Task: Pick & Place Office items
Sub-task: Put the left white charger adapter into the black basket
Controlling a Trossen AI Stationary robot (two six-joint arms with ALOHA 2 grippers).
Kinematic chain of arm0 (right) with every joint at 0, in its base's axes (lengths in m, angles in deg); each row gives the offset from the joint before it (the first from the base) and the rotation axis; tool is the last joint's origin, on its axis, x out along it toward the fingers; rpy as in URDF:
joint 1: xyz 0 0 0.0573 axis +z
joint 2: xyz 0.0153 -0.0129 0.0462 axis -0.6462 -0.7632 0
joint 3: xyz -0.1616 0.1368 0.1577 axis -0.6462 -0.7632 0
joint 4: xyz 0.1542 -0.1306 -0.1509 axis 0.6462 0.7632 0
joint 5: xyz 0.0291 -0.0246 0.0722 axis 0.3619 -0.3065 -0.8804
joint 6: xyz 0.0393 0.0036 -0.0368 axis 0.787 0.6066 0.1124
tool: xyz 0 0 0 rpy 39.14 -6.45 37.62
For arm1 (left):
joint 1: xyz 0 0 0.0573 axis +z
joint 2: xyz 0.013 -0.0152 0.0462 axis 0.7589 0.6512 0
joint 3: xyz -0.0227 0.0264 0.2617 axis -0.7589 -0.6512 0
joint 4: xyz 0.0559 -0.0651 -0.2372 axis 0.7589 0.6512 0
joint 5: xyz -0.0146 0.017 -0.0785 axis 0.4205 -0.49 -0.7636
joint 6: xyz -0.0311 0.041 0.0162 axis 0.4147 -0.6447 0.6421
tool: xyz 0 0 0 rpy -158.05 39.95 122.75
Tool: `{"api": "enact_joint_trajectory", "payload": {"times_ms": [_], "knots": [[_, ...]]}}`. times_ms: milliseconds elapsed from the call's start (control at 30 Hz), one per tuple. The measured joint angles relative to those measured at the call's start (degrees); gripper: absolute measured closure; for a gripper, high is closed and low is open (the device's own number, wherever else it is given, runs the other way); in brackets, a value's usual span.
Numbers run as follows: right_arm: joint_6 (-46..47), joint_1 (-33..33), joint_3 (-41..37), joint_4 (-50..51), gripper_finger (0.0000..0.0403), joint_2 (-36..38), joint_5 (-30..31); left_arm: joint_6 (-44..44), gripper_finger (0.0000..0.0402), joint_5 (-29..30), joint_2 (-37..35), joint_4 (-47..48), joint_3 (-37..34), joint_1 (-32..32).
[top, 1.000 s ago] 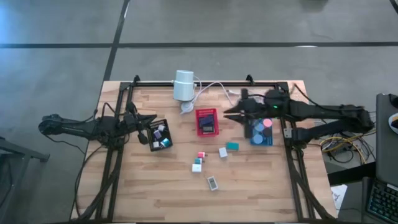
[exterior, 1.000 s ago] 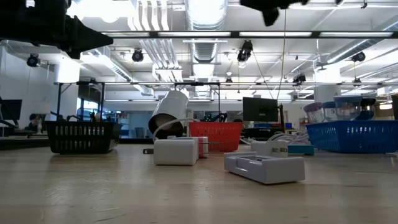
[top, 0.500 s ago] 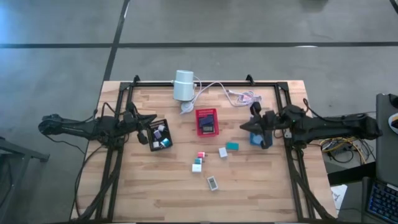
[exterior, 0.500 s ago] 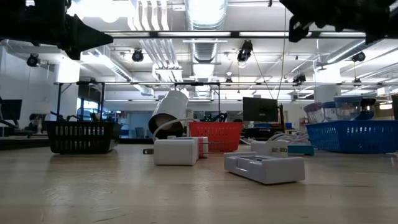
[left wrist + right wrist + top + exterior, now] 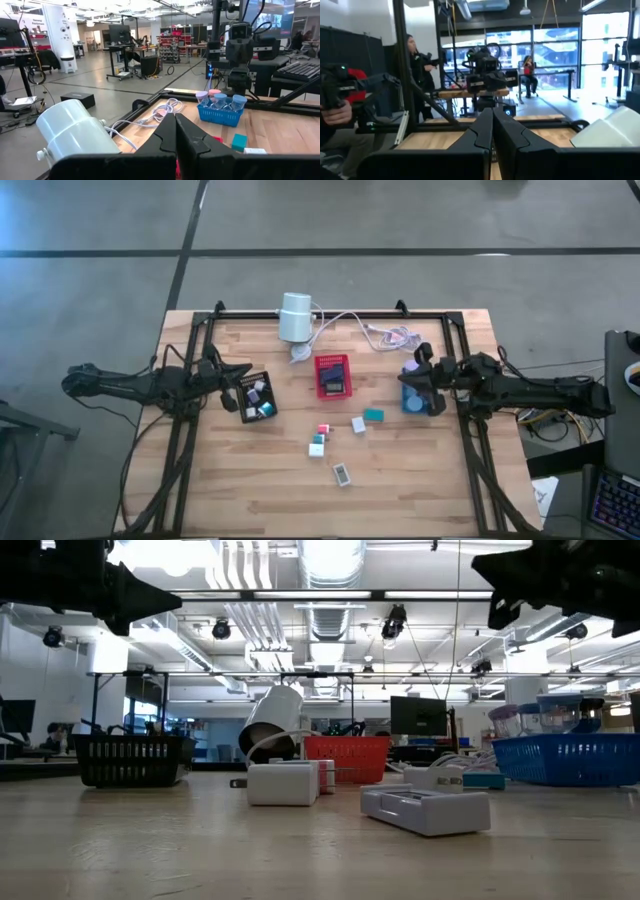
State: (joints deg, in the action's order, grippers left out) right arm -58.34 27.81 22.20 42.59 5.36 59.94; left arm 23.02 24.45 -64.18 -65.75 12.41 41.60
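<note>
You have pieces sorted in all three trays: black (image 5: 256, 397) on the left, red (image 5: 332, 375) in the middle, blue (image 5: 420, 396) on the right. About six items (image 5: 340, 440) lie loose mid-table, by my count. Your left gripper (image 5: 243, 370) and right gripper (image 5: 412, 380) are both clenched and empty, so those six are left to place.

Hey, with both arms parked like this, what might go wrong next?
1. The right pincer, shut and empty, hangs over the blue tray; dropping straight down could knock the pieces standing in it.
2. The loose white cable lies near that arm's path and might snag.
3. The loose items mid-table sit close together, so a grab may nudge neighbours.
</note>
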Motion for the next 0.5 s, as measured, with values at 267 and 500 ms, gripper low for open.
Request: {"api": "enact_joint_trajectory", "payload": {"times_ms": [267,500], "knots": [[-0.37,0.07,-5.52,-1.03,0.0394,6.28,0.33,-0.23,0.0401,0.02,0.0,-0.01,0.0,0.0],[-0.78,0.06,-7.88,-0.32,0.0394,8.08,5.87,-2.38,0.0401,3.23,0.02,-1.06,0.0,0.0]]}}
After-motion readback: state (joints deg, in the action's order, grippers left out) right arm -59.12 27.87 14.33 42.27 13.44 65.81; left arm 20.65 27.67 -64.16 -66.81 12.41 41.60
